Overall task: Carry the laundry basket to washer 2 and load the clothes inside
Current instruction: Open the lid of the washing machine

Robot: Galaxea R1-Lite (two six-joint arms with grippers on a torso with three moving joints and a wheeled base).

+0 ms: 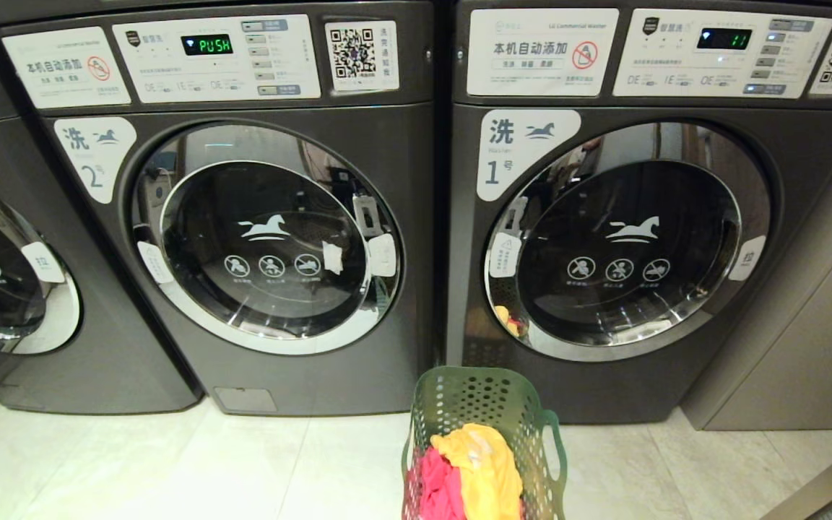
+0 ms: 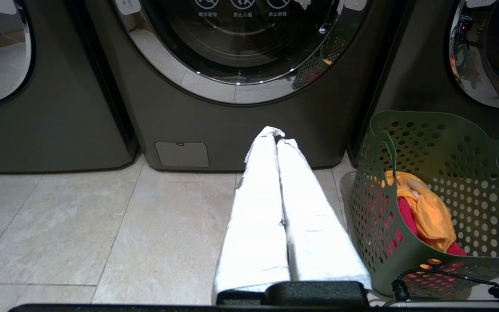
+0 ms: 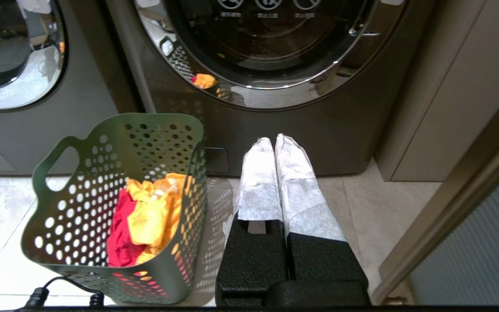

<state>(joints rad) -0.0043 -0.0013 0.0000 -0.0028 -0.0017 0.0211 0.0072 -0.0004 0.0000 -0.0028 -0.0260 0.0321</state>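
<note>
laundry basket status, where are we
Both grippers, left and right, fingers shut, empty. Laundry basket on floor before washer 1, clothes inside. Washer 2 door closed.

The left gripper [image 2: 277, 138] hung low over the tiled floor [image 2: 102, 225] with its two white-wrapped fingers [image 2: 258, 203] pressed together, holding nothing. It pointed at the bottom of a dark grey washer [image 2: 232, 117]. Just beside it stood the green basket [image 2: 405, 260], with yellow and pink-red clothes [image 2: 422, 212] inside.
</note>
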